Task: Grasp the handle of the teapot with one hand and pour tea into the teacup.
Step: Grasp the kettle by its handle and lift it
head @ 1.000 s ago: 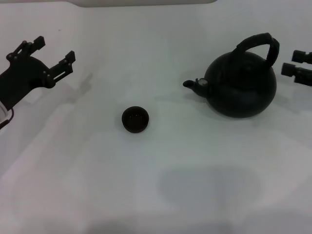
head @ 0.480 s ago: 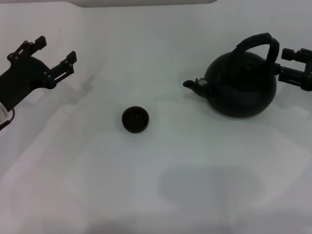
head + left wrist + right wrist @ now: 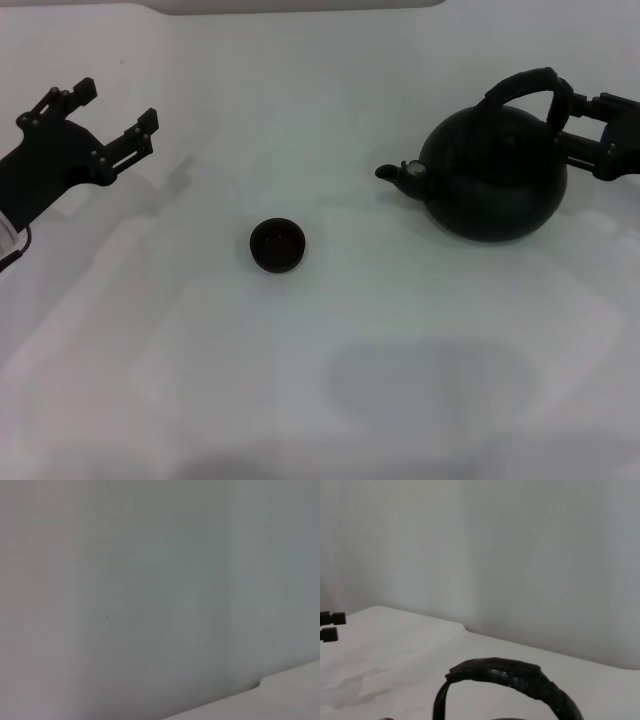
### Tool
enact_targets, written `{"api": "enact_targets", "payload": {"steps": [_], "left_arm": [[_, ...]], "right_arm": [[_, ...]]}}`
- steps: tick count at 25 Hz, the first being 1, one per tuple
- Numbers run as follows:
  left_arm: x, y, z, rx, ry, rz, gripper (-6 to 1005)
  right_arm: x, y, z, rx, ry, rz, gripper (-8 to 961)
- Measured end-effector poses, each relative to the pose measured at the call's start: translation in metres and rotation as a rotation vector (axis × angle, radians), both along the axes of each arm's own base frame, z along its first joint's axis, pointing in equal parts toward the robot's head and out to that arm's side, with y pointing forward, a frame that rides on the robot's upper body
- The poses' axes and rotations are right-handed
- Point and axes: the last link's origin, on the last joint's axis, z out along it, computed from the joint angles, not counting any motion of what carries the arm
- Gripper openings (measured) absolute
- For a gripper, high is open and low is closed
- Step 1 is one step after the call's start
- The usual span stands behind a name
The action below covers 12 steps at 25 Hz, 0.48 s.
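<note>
Left hand [image 3: 115, 118] sits parked far left, fingers spread. Teacup [image 3: 278, 245] is mid tabletop [image 3: 300, 380], teapot [image 3: 492, 175] off right. Right hand [image 3: 583, 125] is spread around the handle [image 3: 530, 88]. Pot looks heavy and rigid, so grab the arch's top.

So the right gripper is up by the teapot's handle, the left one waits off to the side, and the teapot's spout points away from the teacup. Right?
One thing is off: in the head view the teapot has its spout pointing toward the teacup, not away. The rest holds: the right gripper is at the handle, and the left gripper waits open off to the side.
</note>
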Motion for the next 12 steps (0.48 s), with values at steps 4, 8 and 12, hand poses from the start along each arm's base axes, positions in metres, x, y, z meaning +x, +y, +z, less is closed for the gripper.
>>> {"api": "enact_targets", "payload": {"steps": [4, 8, 12], "left_arm": [[-0.0005, -0.0002, 0.0000, -0.003, 0.005, -0.001, 862], [-0.0006, -0.0005, -0.0004, -0.005, 0.007, -0.002, 862], [-0.0007, -0.0008, -0.0011, -0.007, 0.007, -0.001, 861]], "right_arm": [[-0.0006, 0.0020, -0.0017, 0.014, -0.011, 0.000, 674], [0.0003, 0.0045, -0.0009, 0.043, -0.018, -0.006, 673], [0.0013, 0.0066, 0.0016, 0.087, -0.012, -0.014, 667]]}}
